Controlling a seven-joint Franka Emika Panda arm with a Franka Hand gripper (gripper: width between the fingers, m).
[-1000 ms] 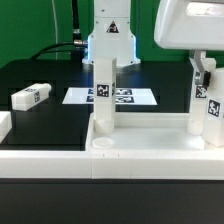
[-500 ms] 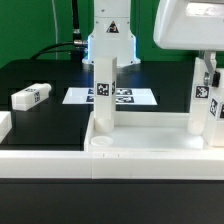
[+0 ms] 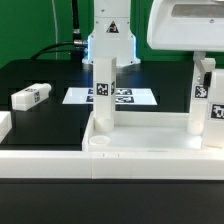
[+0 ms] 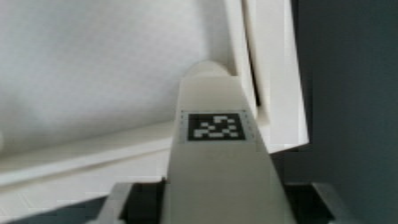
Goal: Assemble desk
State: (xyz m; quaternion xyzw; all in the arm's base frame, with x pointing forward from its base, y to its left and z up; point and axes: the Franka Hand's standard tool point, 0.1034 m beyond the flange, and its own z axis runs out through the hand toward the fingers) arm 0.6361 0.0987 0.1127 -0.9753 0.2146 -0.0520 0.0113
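The white desk top point(image 3: 150, 141) lies at the front of the table, and its rimmed inside point(image 4: 89, 80) fills the wrist view. One tagged leg point(image 3: 104, 92) stands upright in a corner socket at the exterior view's left. A second tagged leg point(image 3: 203, 100) stands at the right corner. My gripper point(image 3: 206, 78) is shut on this second leg from above. In the wrist view the same leg point(image 4: 217, 130) runs between the dark fingers point(image 4: 139, 203). A third leg point(image 3: 32, 96) lies loose on the black table at the left.
The marker board point(image 3: 112, 97) lies flat behind the desk top, in front of the arm's white base point(image 3: 108, 40). A white block point(image 3: 4, 126) sits at the left edge. A green wall stands behind.
The jaws have closed onto the right-hand leg. The gripper body has shifted slightly toward the exterior view's left. The desk top has shifted slightly left, and the held leg has turned.
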